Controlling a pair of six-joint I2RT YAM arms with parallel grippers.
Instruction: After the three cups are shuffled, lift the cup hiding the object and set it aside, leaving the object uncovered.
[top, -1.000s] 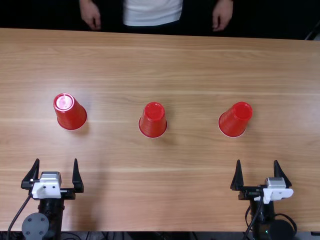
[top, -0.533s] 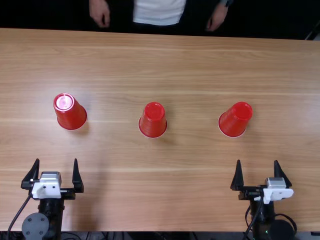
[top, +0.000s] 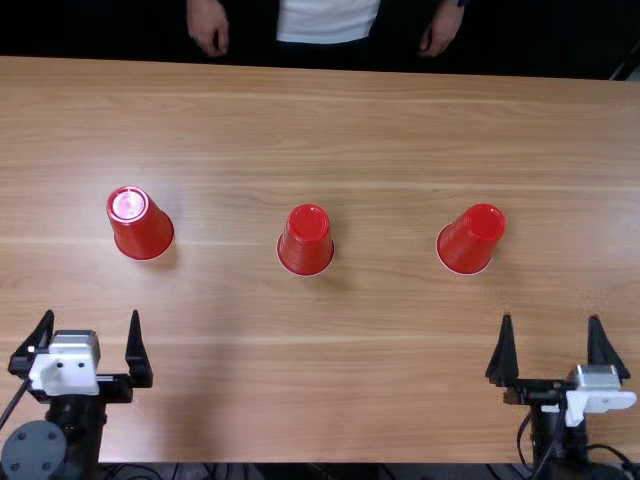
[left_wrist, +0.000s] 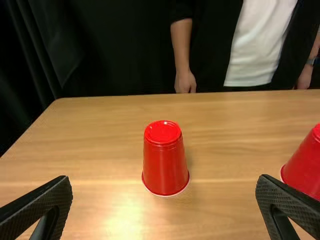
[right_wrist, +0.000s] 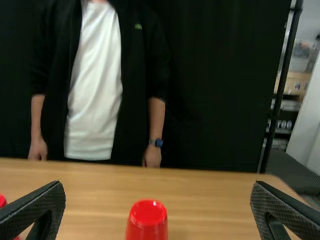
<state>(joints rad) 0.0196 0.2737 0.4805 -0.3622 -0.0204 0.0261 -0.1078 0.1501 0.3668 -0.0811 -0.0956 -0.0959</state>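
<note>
At the near left corner of the wooden surface (top: 320, 120), the left gripper (top: 89, 318) is held high by the near edge. Its two black fingers are spread wide and released, with nothing between them, and they point toward the far side. Ahead of it, well apart and a little to its right, the left cup (top: 139, 224) stands mouth down with its rim flat on the wood. In the left wrist view this red cup sits upright between the two finger pads and is not touched by either. The middle cup (top: 305, 240), also red and inverted, stands near the centre of the surface, well apart from the left cup and on roughly the same line across. Farther right, with a similar gap, the right cup (top: 470, 240) rests mouth down as well. In the right wrist view it appears upright between that arm's fingers. All three cups stand alone, and which one covers the object cannot be told. At the near right corner, the right gripper (top: 550, 322) sits by the near edge, to the right of the right cup and well short of it. Its fingers are likewise parted and released, holding nothing.
</note>
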